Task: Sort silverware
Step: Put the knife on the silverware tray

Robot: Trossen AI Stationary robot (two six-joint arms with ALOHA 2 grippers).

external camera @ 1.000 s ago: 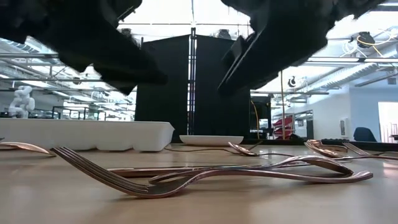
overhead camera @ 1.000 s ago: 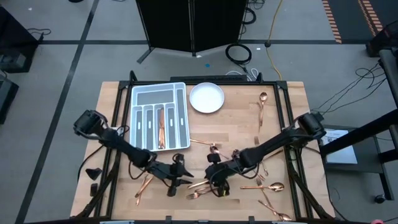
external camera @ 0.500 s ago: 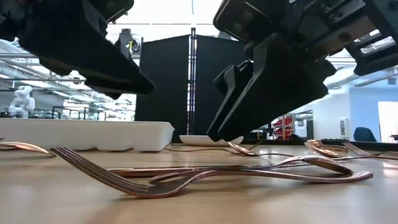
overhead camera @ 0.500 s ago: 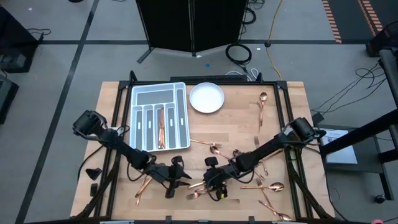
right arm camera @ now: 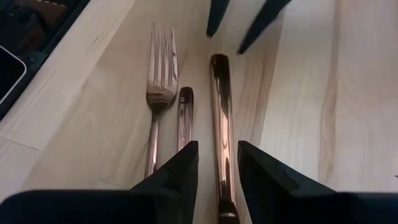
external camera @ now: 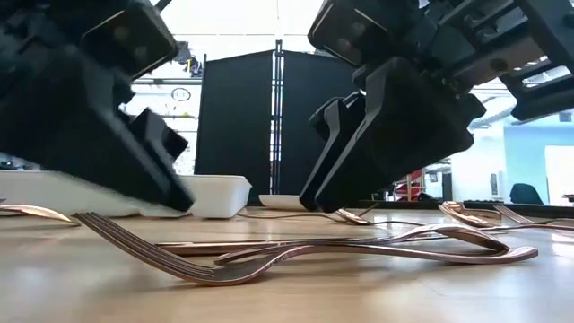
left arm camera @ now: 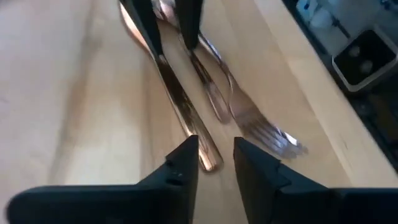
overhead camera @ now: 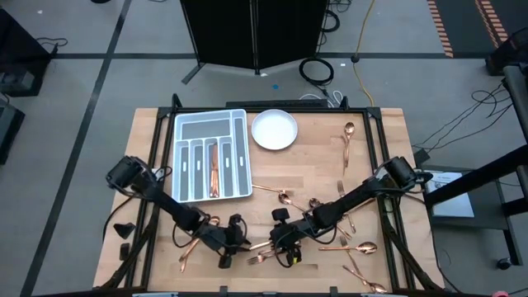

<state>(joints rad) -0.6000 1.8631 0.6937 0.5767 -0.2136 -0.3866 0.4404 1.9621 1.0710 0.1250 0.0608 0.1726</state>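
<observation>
High view: on the left of the tabletop (overhead camera: 313, 173), toward the far side, sits a grey compartmented tray (overhead camera: 186, 124) with several copper pieces (overhead camera: 214, 169) lying lengthwise in a middle slot. A white round plate (overhead camera: 274, 130) stands just right of the tray.

On the near left, a couple of copper pieces (overhead camera: 190, 246) lie beside the left arm. The left end effector (overhead camera: 241, 239) is low over the near middle of the tabletop, pointing right. In the left wrist view its fingers are apart and released, gripping nothing. The rounded end of a long copper handle (left arm camera: 180, 106) lies on the wood just beyond the gap between them, with a fork (left arm camera: 267, 127) beside it.

The right end effector (overhead camera: 280, 245) faces it from the right, close by, over the same small cluster of silverware (overhead camera: 262, 257). In the right wrist view its fingers are also apart and hold nothing. They straddle a long copper handle (right arm camera: 219, 106) that lies flat, next to a shorter handle (right arm camera: 185, 112) and a fork (right arm camera: 160, 68). In the low view a fork (external camera: 179, 256) lies flat on the wood beneath both.

Farther right, more silverware is scattered: one spoon (overhead camera: 349, 140) on the far right and another spoon (overhead camera: 360, 247) near the near right edge.
</observation>
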